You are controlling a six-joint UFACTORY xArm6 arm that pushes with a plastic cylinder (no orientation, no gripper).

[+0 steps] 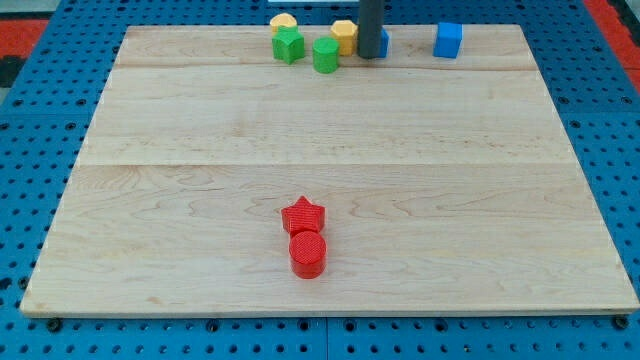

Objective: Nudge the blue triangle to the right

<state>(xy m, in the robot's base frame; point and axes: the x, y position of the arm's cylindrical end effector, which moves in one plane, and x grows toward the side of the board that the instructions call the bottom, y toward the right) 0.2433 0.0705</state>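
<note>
**Rod Lines Up Behind Blue Block at Table's Far Edge**

Camera view: the arm's dark rod comes down at the view's top, its tip (371,57) set against the left side of a blue block (383,42), most of which is hidden behind the rod. Only a blue sliver shows on the rod's right, so its shape cannot be confirmed; by its place it is judged to be the blue triangle of the task. Standing on the block's left suits a push toward the view's right. The arm carries no claw, so nothing is gripped; contact is by the rod alone.

Just left of the rod sits a yellow block (344,36), with a green cylinder (325,55), a green block (288,45) and another yellow block (283,22) beyond it. A blue cube (448,40) stands apart on the right, in the likely path. Near the wooden table's (150,200) bottom, a red star (303,215) touches a red cylinder (308,254), well clear of the work.
</note>
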